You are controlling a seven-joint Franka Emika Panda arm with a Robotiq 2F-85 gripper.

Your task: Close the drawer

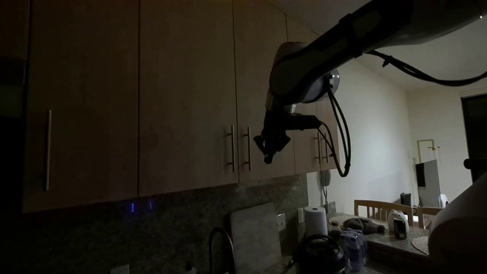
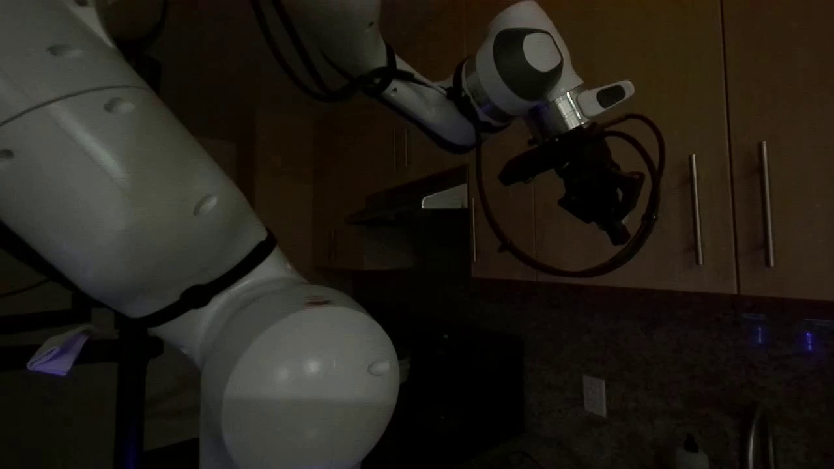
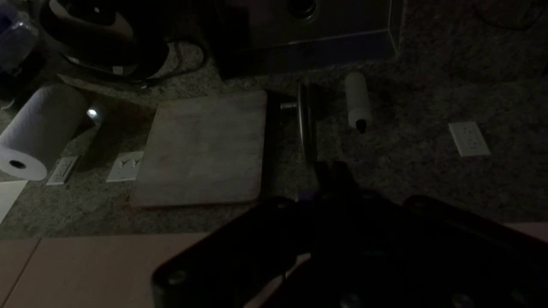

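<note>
The room is dark. Flat beige wall cabinet doors, one (image 1: pixel 186 95) in the middle, look flush and shut in both exterior views; the same door shows in an exterior view (image 2: pixel 632 85). It has a slim vertical bar handle (image 1: pixel 233 148). A matching door (image 1: pixel 258 83) with its handle (image 1: pixel 249 148) adjoins it. I cannot tell which door fronts the dish shelves; shelves and dishes are hidden. My gripper (image 1: pixel 268 158) points downward in front of the doors, apart from the handles (image 2: pixel 696 208). In the wrist view its fingertips (image 3: pixel 333 167) are together with nothing visible between them.
Below the cabinets are a granite backsplash, a leaning board (image 3: pixel 205 149), a faucet (image 3: pixel 305 119), a bottle (image 3: pixel 357 96), a paper towel roll (image 1: pixel 315 220) and a black appliance (image 1: pixel 319 255). A range hood (image 2: pixel 404 202) is beyond the arm. Cables loop beside the wrist.
</note>
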